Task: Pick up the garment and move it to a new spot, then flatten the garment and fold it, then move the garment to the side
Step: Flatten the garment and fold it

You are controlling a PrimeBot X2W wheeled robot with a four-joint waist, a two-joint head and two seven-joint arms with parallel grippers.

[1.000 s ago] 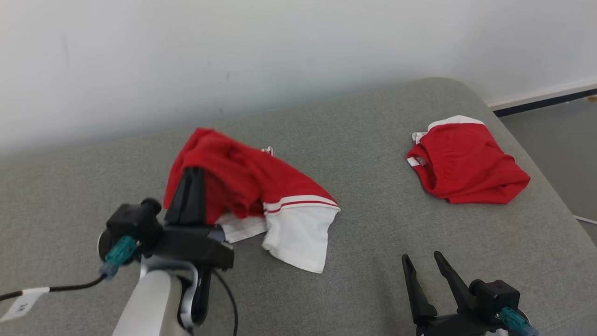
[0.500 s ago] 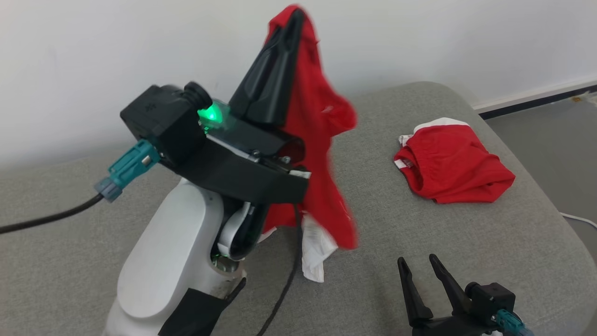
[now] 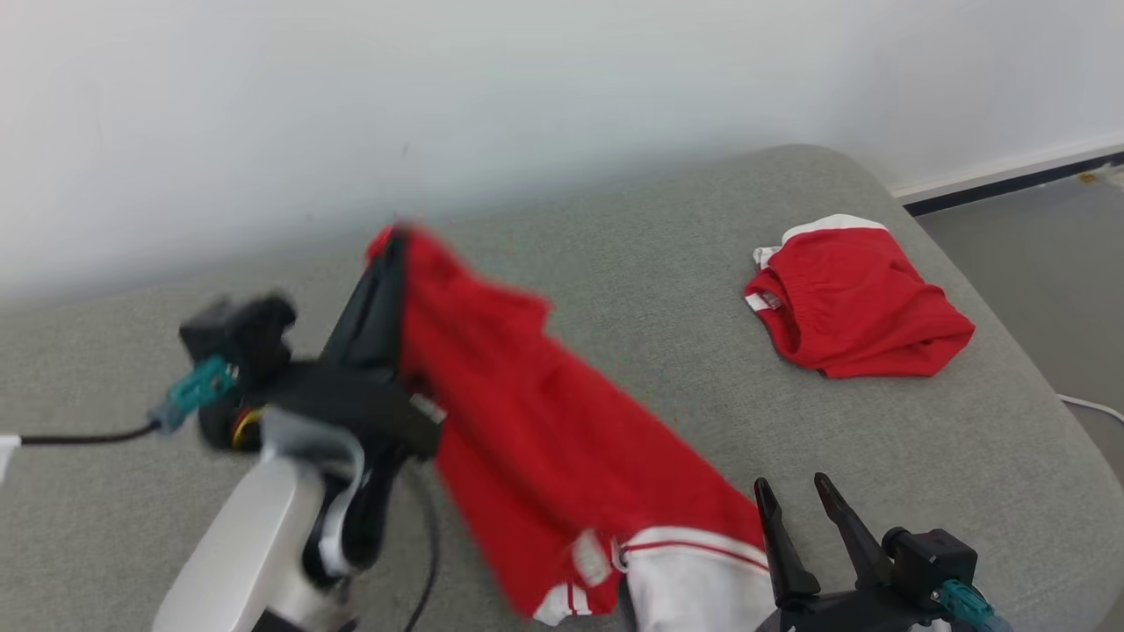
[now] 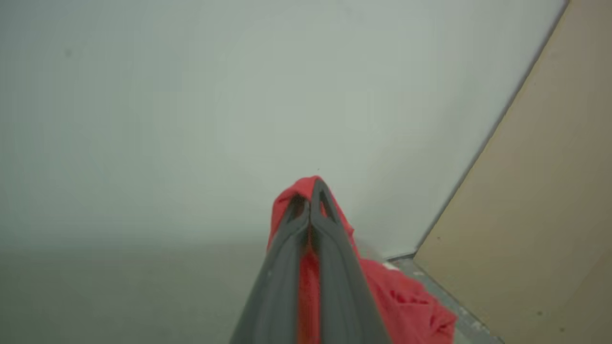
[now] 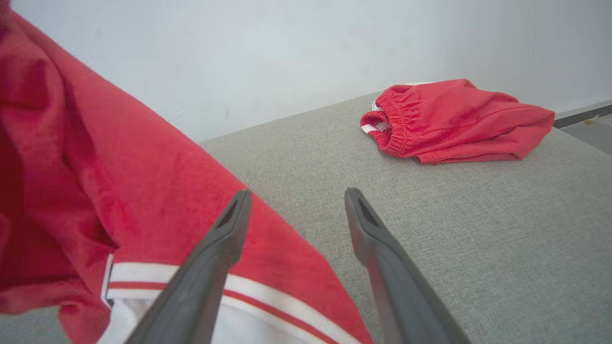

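left gripper [image 3: 391, 250]: clenched on red garment [image 3: 544, 439], lifted, trailing toward lower right | right gripper [image 3: 795, 496]: released, jaws apart, beside garment's white hem | second red garment [image 3: 856, 307]: on grey cushion [image 3: 667, 290], far right

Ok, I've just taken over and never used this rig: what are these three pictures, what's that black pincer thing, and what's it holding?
The wide picture comes from the robot's head camera, looking down at a grey cushioned surface. The other two come from cameras on its wrists, each looking along that arm's two dark fingers. The left gripper is shut on a red garment with white trim, which trails toward the lower right; its wrist view shows the fingers pressed together with red cloth between them. The right gripper stands open and holds nothing, with the garment's white striped end beside it. A second red garment lies bunched at the far right of the surface, untouched.
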